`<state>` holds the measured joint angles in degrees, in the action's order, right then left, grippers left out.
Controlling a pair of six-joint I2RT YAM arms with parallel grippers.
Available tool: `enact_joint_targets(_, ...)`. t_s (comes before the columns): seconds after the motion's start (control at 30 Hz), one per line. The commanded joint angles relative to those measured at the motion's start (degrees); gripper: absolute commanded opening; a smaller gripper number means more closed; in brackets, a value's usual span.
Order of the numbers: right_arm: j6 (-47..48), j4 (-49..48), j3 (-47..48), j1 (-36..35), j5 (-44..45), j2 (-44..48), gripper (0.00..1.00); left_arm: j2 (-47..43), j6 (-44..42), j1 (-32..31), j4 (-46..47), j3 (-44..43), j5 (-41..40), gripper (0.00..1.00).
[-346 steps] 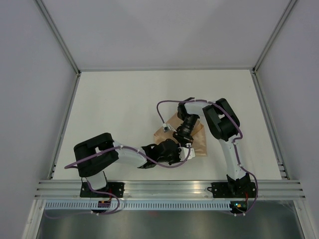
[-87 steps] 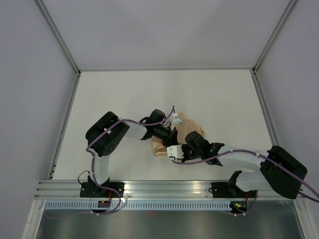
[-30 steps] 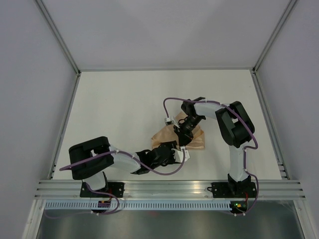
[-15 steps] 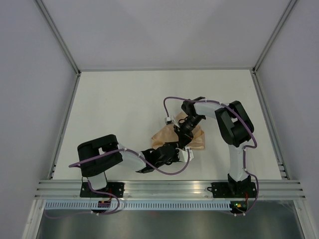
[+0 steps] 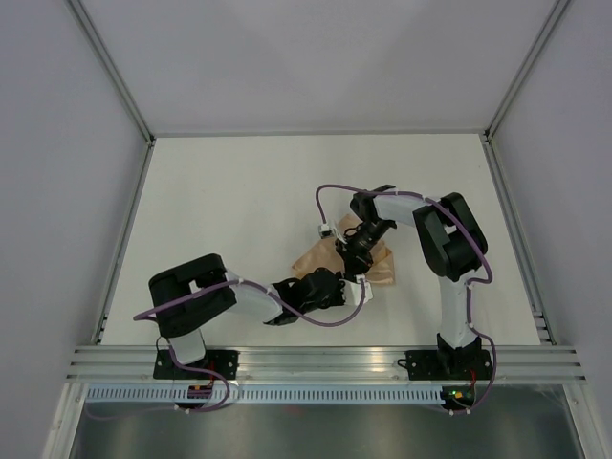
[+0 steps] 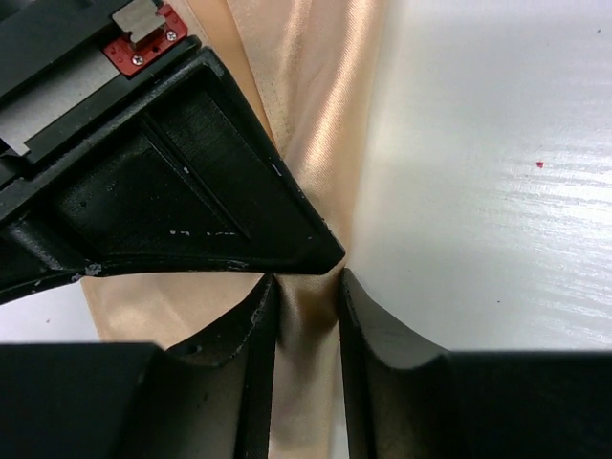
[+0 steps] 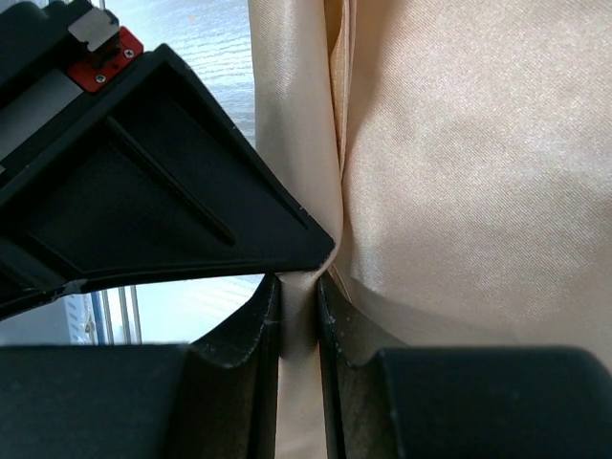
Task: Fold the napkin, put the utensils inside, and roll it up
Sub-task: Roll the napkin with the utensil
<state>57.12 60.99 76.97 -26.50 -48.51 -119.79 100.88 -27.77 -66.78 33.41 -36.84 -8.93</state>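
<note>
The peach-orange napkin [image 5: 381, 264] lies bunched at the middle of the white table. In the left wrist view a raised fold of the napkin [image 6: 320, 115] runs between my left gripper's [image 6: 307, 316] fingers, which are shut on it. My right gripper [image 7: 297, 311] is shut on a narrow ridge of the napkin [image 7: 459, 172] as well. From above, the left gripper [image 5: 339, 284] and the right gripper [image 5: 352, 267] meet tip to tip at the cloth's near-left edge. Each wrist view shows the other gripper's black body at upper left. The utensils are out of view.
An aluminium rail [image 5: 325, 361] runs along the near edge beside both arm bases. White walls and metal frame posts [image 5: 124, 229] enclose the table [image 5: 239, 191] on three sides. Purple cables loop over both arms.
My left gripper has shifted a little toward the far side at the napkin's near edge and closed on the fold. The right gripper has kept its hold and moved a little toward the far side, turning as it went.
</note>
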Motion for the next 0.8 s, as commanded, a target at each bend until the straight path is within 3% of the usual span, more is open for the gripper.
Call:
enact_joint_targets(0.0, 1.59, -3.34, -1.65, 0.31, 4.93, 0.07, 0.2, 1.52, 7.1, 2.79, -7.48, -0.95, 7.77, 0.02)
enact_joint_targets(0.07, 0.8, -3.42, -1.65, 1.01, 4.13, 3.06, 0.34, 1.16, 8.69, 4.2, -8.79, -1.22, 12.15, 0.02)
enact_joint_targets(0.17, -0.87, -4.21, -1.56, 2.59, 2.2, 7.8, 0.46, 0.72, 11.24, 6.84, -10.73, -1.66, 16.55, 0.02)
enact_joint_targets(0.37, -9.74, -11.76, -2.52, 8.12, 0.09, 17.65, 0.52, 1.69, 16.16, 11.41, -15.04, -4.2, 26.49, 0.02)
enact_joint_targets(0.53, -14.23, -21.87, -8.66, 14.09, 1.14, 28.62, 0.52, 3.62, 20.82, 15.45, -16.35, -5.52, 36.14, 0.02)
enact_joint_targets(0.77, -11.08, -37.78, -29.21, 14.03, 7.19, 50.07, 0.56, 9.06, 26.8, 20.64, -20.13, -9.12, 49.35, 0.02)
